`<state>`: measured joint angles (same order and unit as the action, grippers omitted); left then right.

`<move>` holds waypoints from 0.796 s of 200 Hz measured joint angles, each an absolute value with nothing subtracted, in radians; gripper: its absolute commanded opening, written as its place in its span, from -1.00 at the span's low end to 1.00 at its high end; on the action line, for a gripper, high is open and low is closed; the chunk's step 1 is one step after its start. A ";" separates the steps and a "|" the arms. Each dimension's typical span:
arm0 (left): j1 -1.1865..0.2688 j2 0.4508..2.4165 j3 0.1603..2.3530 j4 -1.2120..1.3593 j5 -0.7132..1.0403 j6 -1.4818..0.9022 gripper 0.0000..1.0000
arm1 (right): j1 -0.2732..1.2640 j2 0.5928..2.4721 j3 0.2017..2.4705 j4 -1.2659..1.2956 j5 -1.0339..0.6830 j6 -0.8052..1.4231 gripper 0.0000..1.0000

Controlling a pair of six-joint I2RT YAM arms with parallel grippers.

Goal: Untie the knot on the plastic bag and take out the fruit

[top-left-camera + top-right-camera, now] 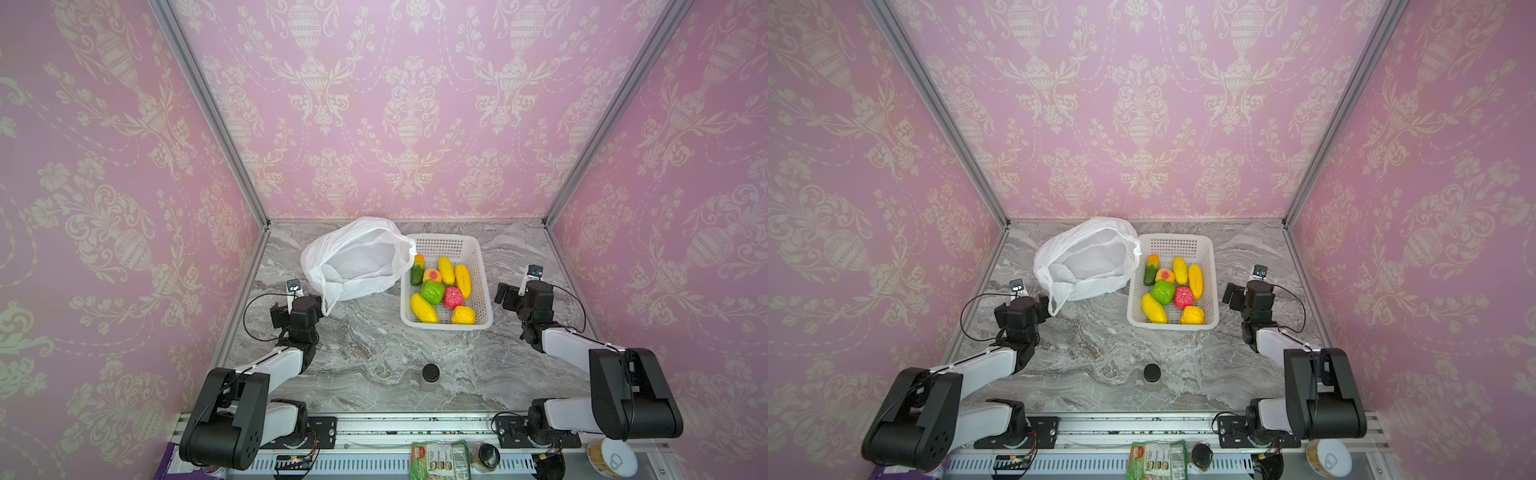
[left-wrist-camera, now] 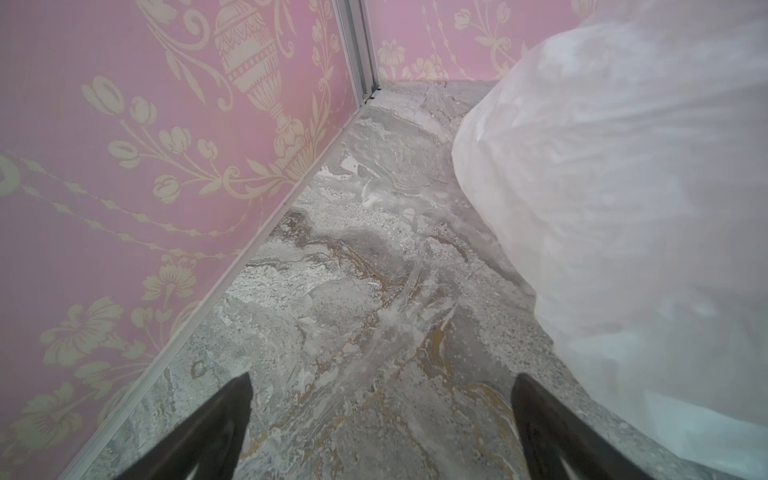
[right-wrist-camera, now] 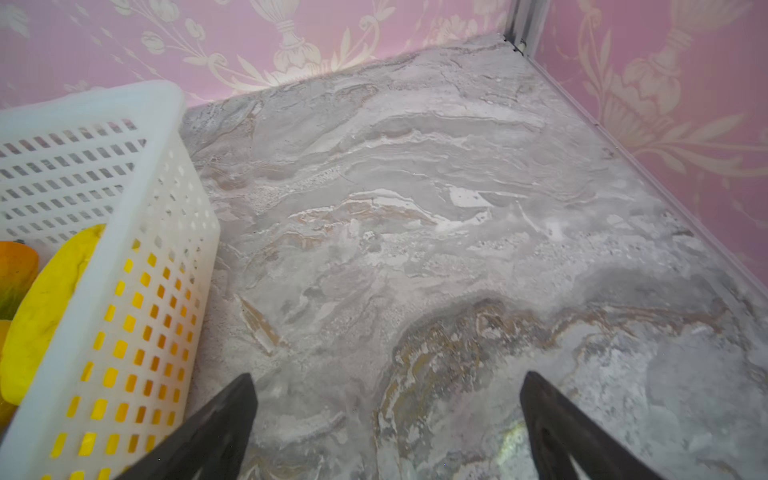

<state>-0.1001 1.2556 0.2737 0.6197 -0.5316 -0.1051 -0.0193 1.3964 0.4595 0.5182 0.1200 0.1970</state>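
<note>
I work inside a mock-up booth, a robotics lab rig rather than a real room. Pink damask wallpaper panels [image 1: 415,104] stand on three sides, joined by bare aluminium posts [image 1: 210,112], around a marble-print bench [image 1: 374,345]. My arms [image 1: 274,365] are bolted to a metal rail [image 1: 415,424] along its front edge.

White arms [image 1: 282,361] with black joints [image 1: 224,419]

- Right gripper [image 3: 387,375]: two dark fingers [image 3: 224,419] spread wide apart above the grey marble table [image 3: 415,208].
- White perforated basket [image 3: 166,291]: stands on the table, close beside one finger.
- Yellow fruit [image 3: 45,316]: inside the basket, against its wall.
- Orange-and-green fruit [image 3: 14,270]: next to the yellow one, cut off at the frame edge.
- Pink patterned walls [image 3: 685,104]: meet at a metal corner post [image 3: 525,20].
</note>
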 measured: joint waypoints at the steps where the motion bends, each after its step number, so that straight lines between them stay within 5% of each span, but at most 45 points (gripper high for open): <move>1: -0.099 1.256 0.272 0.623 -0.531 -0.105 0.99 | -0.019 1.399 0.460 0.518 0.118 0.196 1.00; 75: -0.049 1.383 0.275 0.797 -0.424 -0.077 0.99 | -0.014 1.500 0.406 0.752 0.022 0.101 1.00; 126: -0.049 1.526 0.478 0.718 -0.410 -0.067 0.99 | 0.009 1.539 0.347 0.906 0.067 0.084 1.00; 159: -0.042 1.570 0.381 0.856 -0.363 -0.056 0.99 | 0.009 1.539 0.347 0.945 0.079 0.078 1.00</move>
